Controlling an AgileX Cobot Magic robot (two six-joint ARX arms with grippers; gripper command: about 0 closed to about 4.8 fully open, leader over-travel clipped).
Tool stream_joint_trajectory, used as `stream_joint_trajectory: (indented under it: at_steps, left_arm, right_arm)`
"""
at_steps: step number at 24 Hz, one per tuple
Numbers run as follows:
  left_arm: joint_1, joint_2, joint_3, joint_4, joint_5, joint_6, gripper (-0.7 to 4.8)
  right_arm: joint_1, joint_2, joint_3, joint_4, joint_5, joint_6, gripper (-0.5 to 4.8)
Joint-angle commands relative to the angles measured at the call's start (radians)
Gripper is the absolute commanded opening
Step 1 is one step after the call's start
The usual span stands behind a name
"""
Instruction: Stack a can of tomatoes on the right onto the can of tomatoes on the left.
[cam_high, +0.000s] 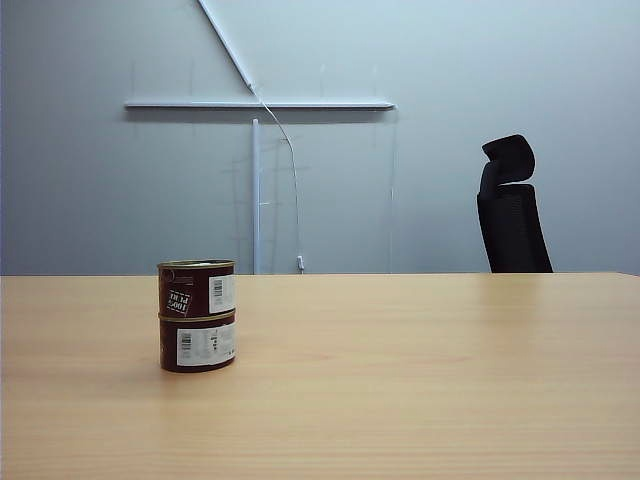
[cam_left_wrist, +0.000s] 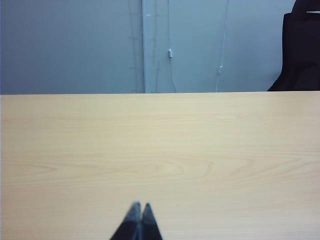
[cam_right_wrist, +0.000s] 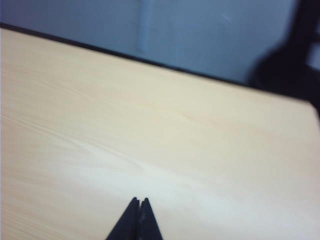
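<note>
Cans of tomatoes were already stacked on the left part of the desk (cam_high: 400, 400) in the exterior view: the upper can (cam_high: 196, 289) sat on the lower can (cam_high: 198, 344), the two rims touching and the walls almost in one line, both upright. The label of the upper can seemed to be upside down, so it may have been placed inverted. No arm was visible in that view, and nothing touched the stack.

The left gripper (cam_left_wrist: 139, 206) was closed and empty, its two dark tips pressed together above bare desk wood; no can appeared in the left wrist view. The right gripper (cam_right_wrist: 139, 201) was closed as well and held nothing — its wrist picture was blurred, showing only the desk surface, the far edge and a dark office chair (cam_right_wrist: 295, 55) behind it.

By my judgement the stacking itself was done. Such a can is stiff metal, rather heavy if full, with a smooth paper label that can slip a little. The good place to hold it would be the middle of the side wall, below the top rim, with the fingers on opposite sides — the wall does not give, so a firm squeeze is safe.
</note>
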Motion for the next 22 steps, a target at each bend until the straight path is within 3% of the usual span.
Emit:
stream_joint_trajectory:
  at_steps: [1,5,9,12,17,22]
  left_arm:
    - [-0.001,0.002,0.002,0.01,0.003,0.007,-0.02]
    - [0.0,0.002,0.002,0.01,0.004,0.007,-0.02]
    - [0.0,0.002,0.002,0.01,0.004,0.007,-0.02]
    - [0.0,0.002,0.002,0.01,0.004,0.007,-0.02]
    - [0.0,0.002,0.002,0.005,0.003,0.007,-0.02]
    - [0.0,0.002,0.002,0.005,0.004,0.007,-0.02]
  right_arm:
    - [-0.117,-0.156,-0.187,0.075,0.002,0.011,-0.09]
    - [-0.246,-0.395,-0.47,0.201,0.001,0.077,-0.09]
    - [-0.264,-0.617,-0.724,0.383,-0.001,0.211,-0.09]
    - [-0.263,-0.728,-0.855,0.512,-0.025,0.217,-0.09]
    - [-0.262,-0.739,-0.885,0.529,-0.029,0.147,-0.09]
    - [-0.301,-0.739,-0.885,0.529,-0.176,0.094,-0.09]
